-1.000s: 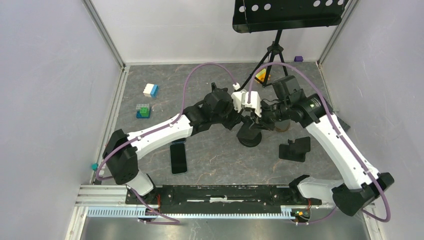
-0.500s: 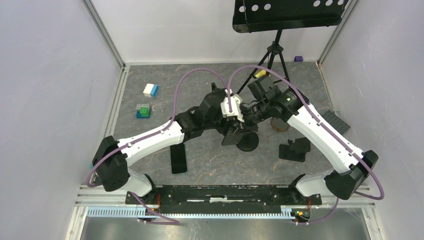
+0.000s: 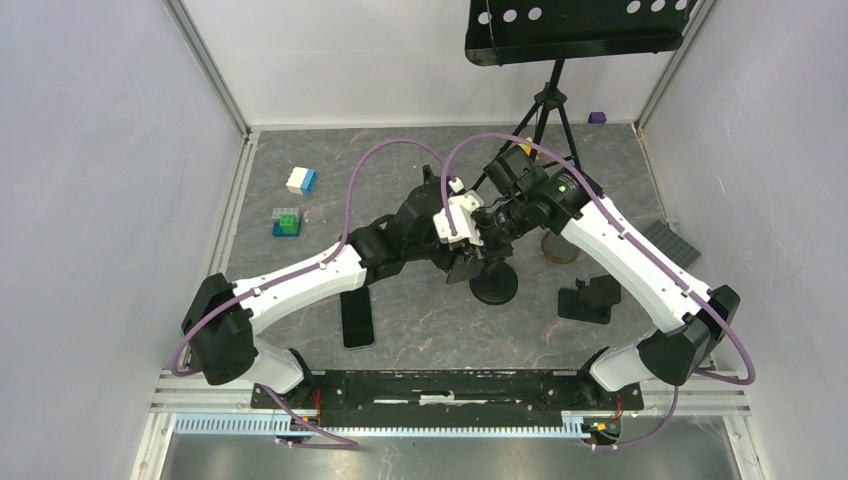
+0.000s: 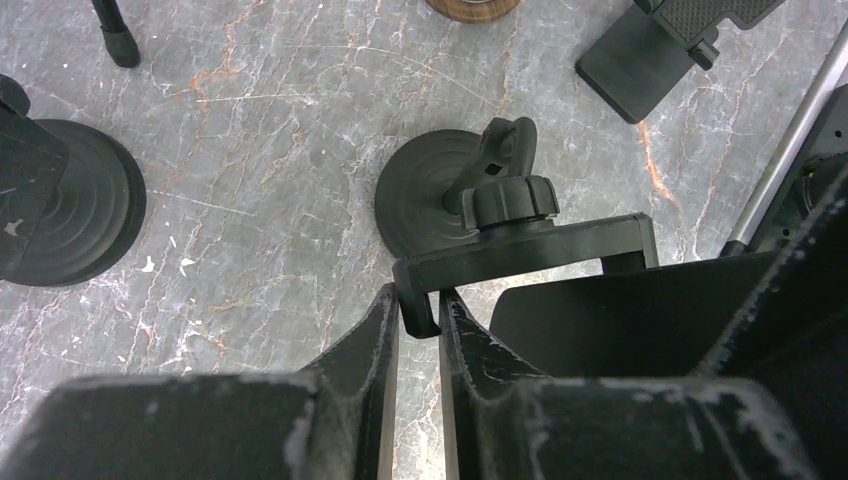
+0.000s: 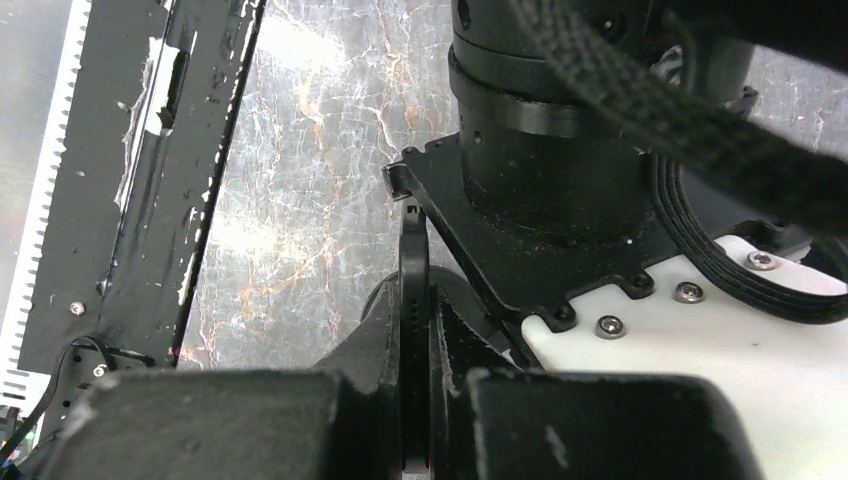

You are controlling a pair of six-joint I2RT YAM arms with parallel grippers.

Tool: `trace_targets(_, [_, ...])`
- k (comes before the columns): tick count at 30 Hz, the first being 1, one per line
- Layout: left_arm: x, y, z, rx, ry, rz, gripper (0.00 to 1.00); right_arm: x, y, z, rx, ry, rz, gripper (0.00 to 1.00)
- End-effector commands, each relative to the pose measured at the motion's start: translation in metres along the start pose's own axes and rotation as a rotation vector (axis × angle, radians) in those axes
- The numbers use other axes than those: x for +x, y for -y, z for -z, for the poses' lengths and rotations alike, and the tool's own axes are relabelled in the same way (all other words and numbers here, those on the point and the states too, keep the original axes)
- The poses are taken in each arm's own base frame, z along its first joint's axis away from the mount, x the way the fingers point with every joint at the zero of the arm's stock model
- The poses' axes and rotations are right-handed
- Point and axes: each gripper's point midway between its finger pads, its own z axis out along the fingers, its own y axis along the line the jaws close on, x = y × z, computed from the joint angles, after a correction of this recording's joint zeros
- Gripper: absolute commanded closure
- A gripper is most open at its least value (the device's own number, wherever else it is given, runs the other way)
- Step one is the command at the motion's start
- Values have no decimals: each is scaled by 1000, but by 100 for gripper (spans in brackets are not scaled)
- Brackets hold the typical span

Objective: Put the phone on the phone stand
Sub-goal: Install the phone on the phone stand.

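At mid-table my left gripper (image 4: 418,315) and right gripper (image 5: 415,300) pinch the phone stand (image 4: 440,195) by its cradle (image 4: 540,250); next I fetch the phone (image 3: 357,316), near-left.

Counter (image 3: 420,320): grey stone-pattern sheet with rust-coloured veins, flecked white in spots. Enclosed by plain pale walls: left wall (image 3: 100,200), back wall (image 3: 350,60), right wall (image 3: 770,150). Aluminium posts (image 3: 208,68) run up the two far corners. Far side, right of centre: black music stand (image 3: 575,30), perforated tray overhead, tripod feet on the counter. Near edge: black rail (image 3: 440,385) with chipped paint, and a toothed aluminium strip (image 3: 400,425) on its near side. Light even and diffuse; soft shadows only.
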Motion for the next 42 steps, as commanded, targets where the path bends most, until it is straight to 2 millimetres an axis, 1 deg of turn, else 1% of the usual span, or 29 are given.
trace_targets(1, [-13, 14, 7, 67, 54, -45, 98, -9, 20, 9, 62, -5, 90, 100])
trace_targets(7, [-14, 13, 7, 66, 57, -45, 98, -4, 23, 7, 65, -29, 85, 100])
trace_targets(13, [-15, 7, 6, 26, 65, -20, 98, 6, 26, 9, 125, -71, -25, 100])
trace_targets(17, [-14, 8, 4, 30, 63, -6, 98, 15, 26, 8, 164, -91, -84, 100])
trace_targets(26, [-10, 4, 1, 0, 61, 23, 98, 31, 29, 5, 233, -137, -230, 100])
trace_targets(32, [-6, 5, -1, 3, 59, 24, 98, 41, 34, 11, 287, -161, -258, 100])
trace_targets(34, [-6, 2, 0, -10, 63, 18, 98, 45, 36, 14, 299, -167, -276, 100])
trace_targets(42, [-7, -7, 4, -63, 74, 21, 98, 57, 36, 15, 318, -192, -329, 100])
